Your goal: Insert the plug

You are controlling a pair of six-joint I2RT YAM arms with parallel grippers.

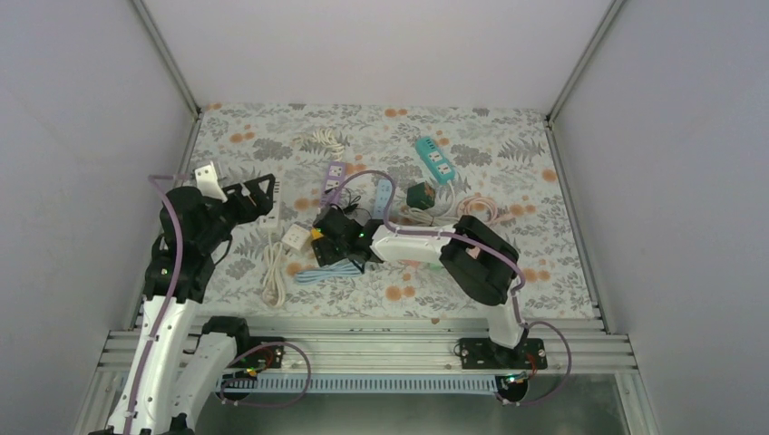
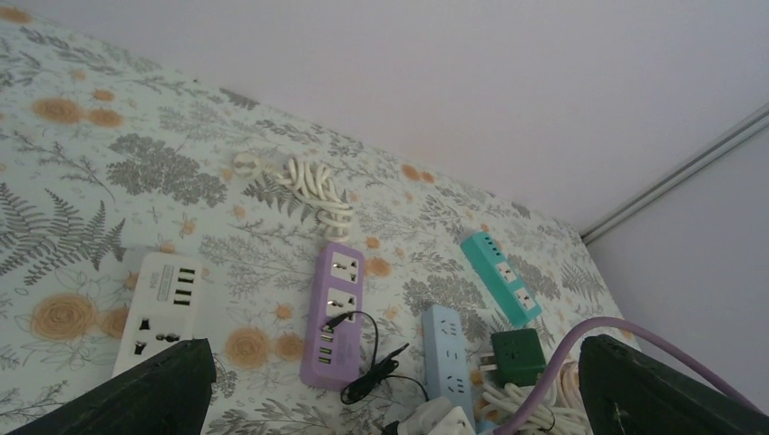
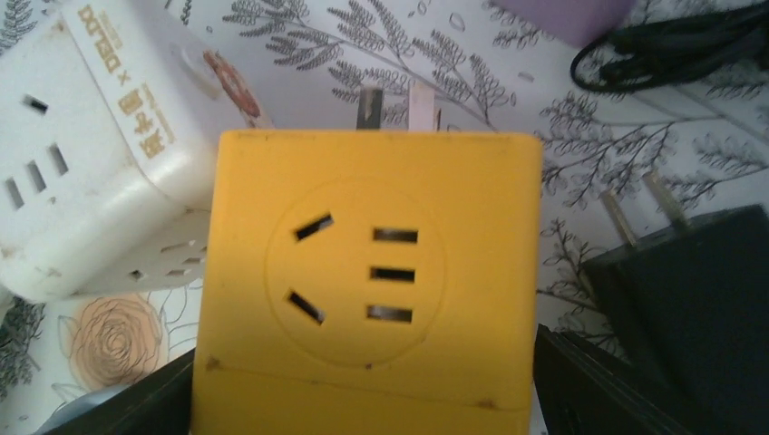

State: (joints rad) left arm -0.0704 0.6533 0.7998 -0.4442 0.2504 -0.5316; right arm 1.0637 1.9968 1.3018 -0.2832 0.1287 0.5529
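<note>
1. The yellow plug cube point(image 3: 367, 281) sits between the still-closing fingers of the right gripper point(image 1: 326, 237), low over the flowered table cover near mid-table. Its socket face is turned up toward the wrist camera.
2. The flat metal prongs point(image 3: 394, 107) project from the cube's far edge, straight ahead of the gripper. The plug's insertion axis is therefore judged to run along the gripper's own reach, pointing mostly toward the far side, a little left, in the overhead view.
3. A white cube adapter point(image 3: 82, 181) lies just beside the yellow cube, ahead and to the left of the prongs. It is off their line, not in front of them.
4. A purple strip point(image 1: 333, 181) lies further off, toward the far side. A black adapter point(image 3: 689, 299) sits near on the right, its own prongs bare.
5. The left gripper point(image 1: 258, 198) is held spread wide and empty over a white strip point(image 2: 163, 313) — well apart from the plug.
6. The right arm is the one about to grip the plug. The move after that is judged to depend on swinging the prongs square to a chosen socket face before any push — which socket is meant cannot be told.
</note>
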